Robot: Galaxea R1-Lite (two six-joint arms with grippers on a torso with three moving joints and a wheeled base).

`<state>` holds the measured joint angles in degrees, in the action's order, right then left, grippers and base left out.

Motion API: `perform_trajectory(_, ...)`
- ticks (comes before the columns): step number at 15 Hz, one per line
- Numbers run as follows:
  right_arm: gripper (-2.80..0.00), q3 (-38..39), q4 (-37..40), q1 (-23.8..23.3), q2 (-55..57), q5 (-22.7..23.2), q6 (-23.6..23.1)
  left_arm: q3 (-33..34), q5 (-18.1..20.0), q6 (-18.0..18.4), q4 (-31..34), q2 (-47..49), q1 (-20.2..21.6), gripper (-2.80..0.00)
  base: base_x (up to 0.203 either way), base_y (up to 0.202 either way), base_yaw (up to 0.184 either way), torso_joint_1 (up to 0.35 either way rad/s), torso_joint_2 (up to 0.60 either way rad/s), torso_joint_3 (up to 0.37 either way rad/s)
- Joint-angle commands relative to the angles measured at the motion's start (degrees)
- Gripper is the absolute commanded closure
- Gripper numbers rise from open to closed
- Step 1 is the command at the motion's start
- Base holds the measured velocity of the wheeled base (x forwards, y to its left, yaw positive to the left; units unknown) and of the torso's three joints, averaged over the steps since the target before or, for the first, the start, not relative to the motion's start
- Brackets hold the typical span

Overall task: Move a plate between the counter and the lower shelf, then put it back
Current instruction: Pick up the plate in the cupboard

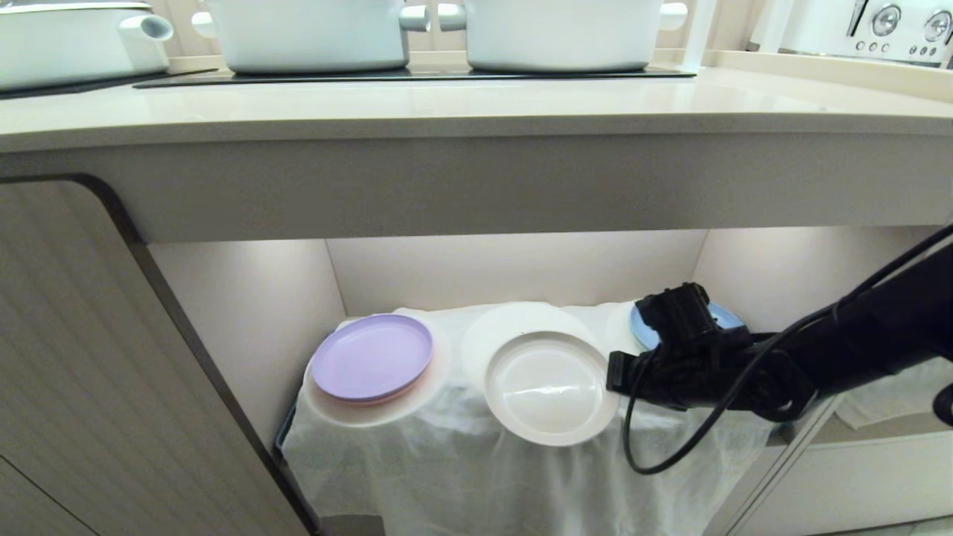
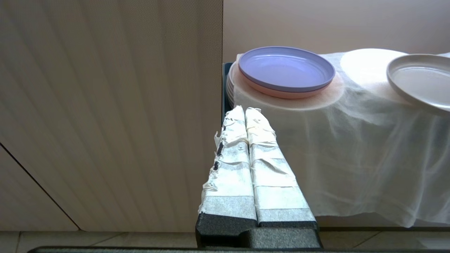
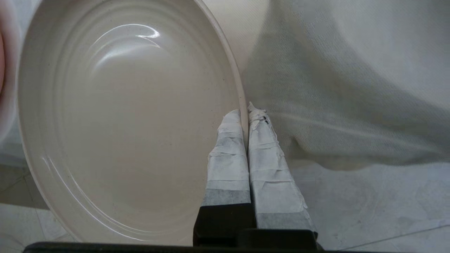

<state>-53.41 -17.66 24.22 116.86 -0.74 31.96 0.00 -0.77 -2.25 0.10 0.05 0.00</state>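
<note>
Gripping the plate (image 1: 549, 387) by its right rim: right gripper (image 3: 246, 112) clenched there, one taped finger (image 3: 228, 151) inside the rim and the other beneath (seen plainly in the right wrist view). Holding the plate tilted in front of the lower shelf (image 1: 514, 272), overhanging the front edge of the white cloth (image 1: 447, 461), with the middle raised pad (image 1: 514, 324) just behind it. Sitting on the shelf left of the plate, the lilac plate (image 1: 372, 356); right of it, behind the gripper, a blue plate (image 1: 642, 331). Running above the shelf, the counter (image 1: 476, 112). Resting low beside the cabinet door (image 2: 105, 105), left of the shelf, left gripper (image 2: 245, 110) pressed closed, holding nothing.
</note>
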Motion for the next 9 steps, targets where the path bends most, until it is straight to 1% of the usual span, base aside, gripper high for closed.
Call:
perform_trajectory(1, 0.00, 2.7, -0.2, 0.0, -3.3, 0.0, -0.6, 0.0, 0.0, 0.0, 0.0, 0.0, 0.1, 0.00, 0.000, 0.000, 0.000, 0.000, 0.00, 0.000)
perform_trajectory(3, 0.00, 5.3, -0.2, -0.1, -6.0, 0.1, -1.8, 0.0, 0.0, 0.0, 0.0, 0.0, 0.0, 0.00, 0.000, 0.000, 0.000, 0.000, 0.00, 0.000)
perform_trajectory(9, 0.00, 12.6, -0.2, -0.2, -13.4, 0.1, -2.3, 0.0, 0.0, 0.0, 0.0, 0.0, 0.0, 0.00, 0.000, 0.000, 0.000, 0.000, 0.00, 0.000)
